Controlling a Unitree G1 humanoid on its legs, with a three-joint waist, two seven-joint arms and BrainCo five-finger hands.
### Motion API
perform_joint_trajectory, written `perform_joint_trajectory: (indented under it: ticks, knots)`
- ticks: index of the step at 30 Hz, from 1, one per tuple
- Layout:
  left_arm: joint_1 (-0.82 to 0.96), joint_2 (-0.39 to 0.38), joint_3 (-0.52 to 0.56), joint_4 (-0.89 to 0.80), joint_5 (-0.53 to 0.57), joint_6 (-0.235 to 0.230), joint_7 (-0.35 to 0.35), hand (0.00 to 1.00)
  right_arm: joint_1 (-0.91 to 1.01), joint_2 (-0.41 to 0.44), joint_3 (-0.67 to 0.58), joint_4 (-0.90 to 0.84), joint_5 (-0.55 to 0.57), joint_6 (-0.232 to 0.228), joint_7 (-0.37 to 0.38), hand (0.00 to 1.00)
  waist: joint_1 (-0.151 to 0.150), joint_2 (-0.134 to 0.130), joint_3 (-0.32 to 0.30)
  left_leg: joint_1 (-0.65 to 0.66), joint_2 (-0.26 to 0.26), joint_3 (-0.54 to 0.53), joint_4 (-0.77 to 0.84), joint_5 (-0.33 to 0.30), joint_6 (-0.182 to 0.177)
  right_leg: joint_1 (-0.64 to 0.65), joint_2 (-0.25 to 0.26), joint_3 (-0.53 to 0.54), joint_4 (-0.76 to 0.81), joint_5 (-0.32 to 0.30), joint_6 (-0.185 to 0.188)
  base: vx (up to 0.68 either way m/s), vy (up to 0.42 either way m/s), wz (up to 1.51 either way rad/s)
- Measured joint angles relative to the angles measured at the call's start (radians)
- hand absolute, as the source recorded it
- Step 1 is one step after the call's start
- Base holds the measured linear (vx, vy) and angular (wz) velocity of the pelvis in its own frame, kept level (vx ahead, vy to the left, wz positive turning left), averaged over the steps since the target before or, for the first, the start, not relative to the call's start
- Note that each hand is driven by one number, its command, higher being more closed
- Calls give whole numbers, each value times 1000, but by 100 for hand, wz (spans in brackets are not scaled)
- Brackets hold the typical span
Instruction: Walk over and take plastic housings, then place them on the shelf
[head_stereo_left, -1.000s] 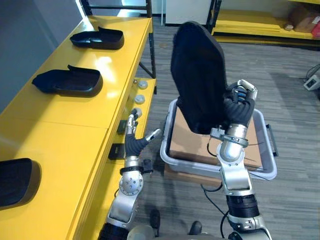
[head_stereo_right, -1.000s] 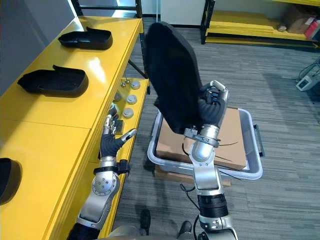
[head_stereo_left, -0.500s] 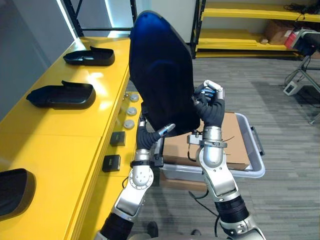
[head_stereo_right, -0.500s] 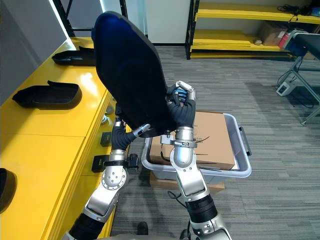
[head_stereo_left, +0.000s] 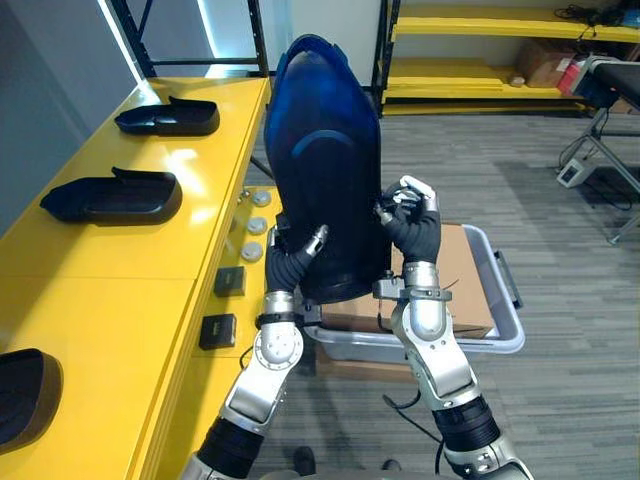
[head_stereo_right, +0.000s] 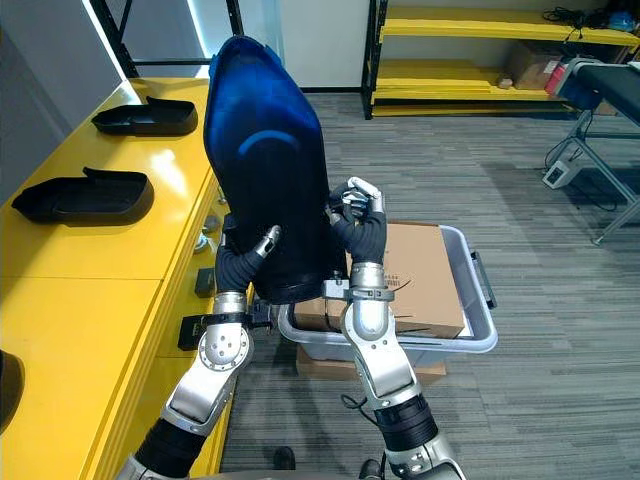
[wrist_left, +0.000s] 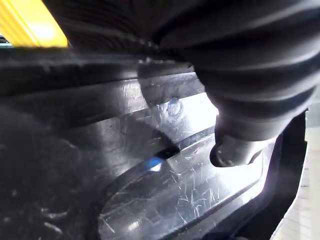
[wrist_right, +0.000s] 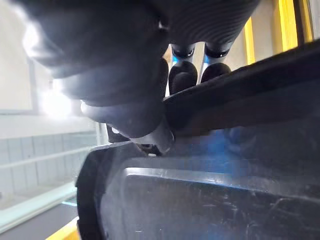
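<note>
A big dark plastic housing (head_stereo_left: 325, 170) stands upright in front of me, above the bin and beside the yellow shelf (head_stereo_left: 130, 270). My left hand (head_stereo_left: 288, 262) grips its lower left edge, thumb pressed on the front face (wrist_left: 175, 190) and fingers behind. At the housing's right edge, my right hand (head_stereo_left: 412, 228) has its fingers curled over the rim and its thumb on the inner side (wrist_right: 225, 200). Both hands carry it together.
Three more dark housings (head_stereo_left: 112, 195) (head_stereo_left: 167, 115) (head_stereo_left: 25, 395) lie on the shelf top. A grey bin (head_stereo_left: 505, 310) holding a cardboard box (head_stereo_left: 465, 280) sits on the floor just below my hands. Yellow racks (head_stereo_left: 470, 75) line the back.
My left hand rose from the shelf's edge and closed on the housing's lower left edge. The housing turned more upright and swung left toward the shelf; the camera also shifted.
</note>
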Motion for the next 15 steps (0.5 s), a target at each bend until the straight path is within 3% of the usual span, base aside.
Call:
perform_joint_trajectory:
  ticks: [11,15]
  knots:
    - [-2,3,52,-18,217,-4,-25,100,-17,-79,-128,-59,64,-20,95,0,1,3,-43,10,1,-10,-7,0,0,12,10,0,-15,0,0,0,3,2]
    - [-15,-4,68,-35,295,-29,-45,100,-17,-89,-199,-101,101,-25,134,0,-1,4,-43,25,1,-10,-11,0,0,24,11,2,-17,0,0,0,0,0]
